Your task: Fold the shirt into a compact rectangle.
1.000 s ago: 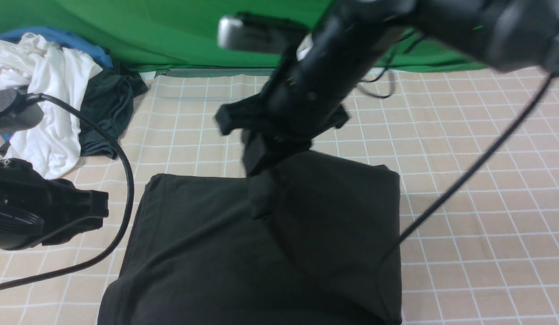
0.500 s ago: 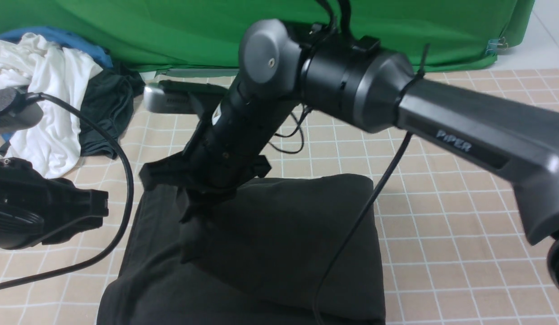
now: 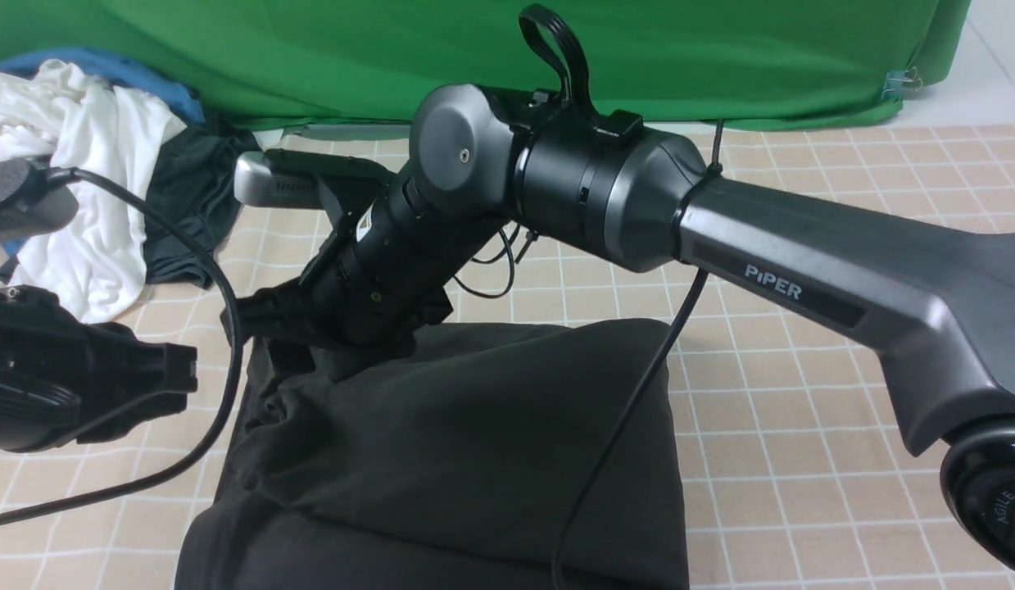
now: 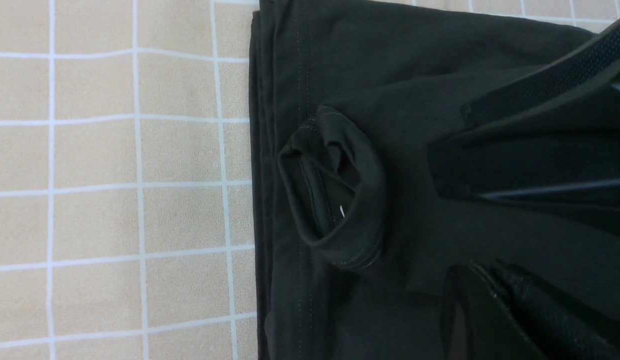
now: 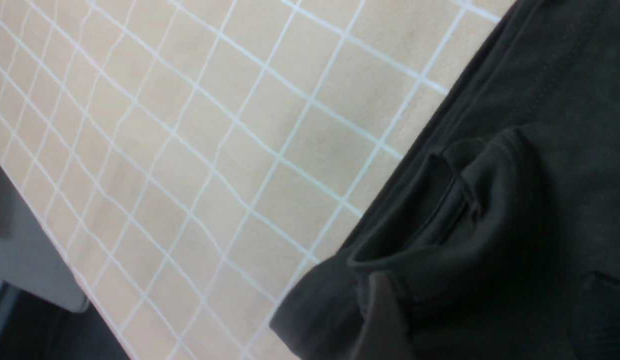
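The black shirt (image 3: 474, 442) lies folded on the checked cloth, near the front middle. My right arm reaches across it to its far left corner. There my right gripper (image 3: 310, 369) stands low over the cloth, its jaws apart. A rumpled corner of the shirt (image 5: 465, 225) lies loose just in front of the right gripper (image 5: 490, 300). The same bunched corner (image 4: 335, 190) shows in the left wrist view. My left gripper (image 3: 183, 381) hangs shut and empty, left of the shirt's edge; its fingers (image 4: 520, 305) are pressed together.
A white shirt (image 3: 81, 164), a smaller dark garment (image 3: 196, 205) and a blue cloth (image 3: 106, 65) are piled at the far left. A green backdrop (image 3: 310, 49) closes the back. A black cable (image 3: 233, 328) loops beside my left gripper.
My right arm has swung left and down, carrying the shirt's lifted fold over to the left side. Its jaws have opened and the cloth has dropped into a rumpled corner. The left arm is still.
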